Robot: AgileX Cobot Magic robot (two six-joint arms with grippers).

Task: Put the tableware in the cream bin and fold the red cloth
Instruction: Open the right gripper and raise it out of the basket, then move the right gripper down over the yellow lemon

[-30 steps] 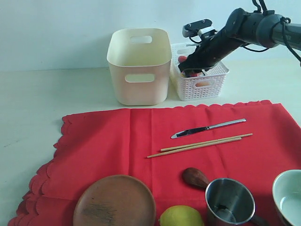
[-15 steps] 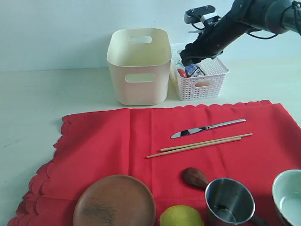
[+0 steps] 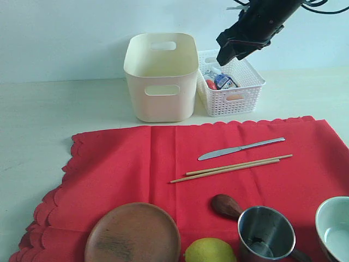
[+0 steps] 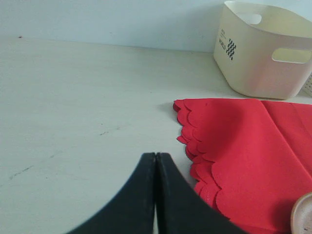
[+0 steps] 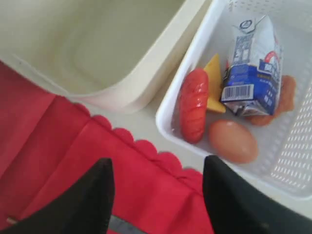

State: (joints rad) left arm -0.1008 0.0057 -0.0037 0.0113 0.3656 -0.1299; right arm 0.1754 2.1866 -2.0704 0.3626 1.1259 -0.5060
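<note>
The right claw (image 3: 230,50) has come up out of the white basket (image 3: 240,101) and now hangs above it, its fingers apart and holding nothing. The carton (image 3: 223,82) lies in the basket among toy foods. The tableware is not yet touched: the knife (image 3: 240,148), chopsticks (image 3: 232,167), spoon (image 3: 225,205), cup (image 3: 266,232), plate (image 3: 132,234) and bowl (image 3: 334,226) all lie on the cloth (image 3: 136,164), and the bin (image 3: 161,98) beside the basket looks empty. The left claw (image 4: 155,161) is closed on nothing, over the bench (image 4: 73,122) near the cloth's edge.
</note>
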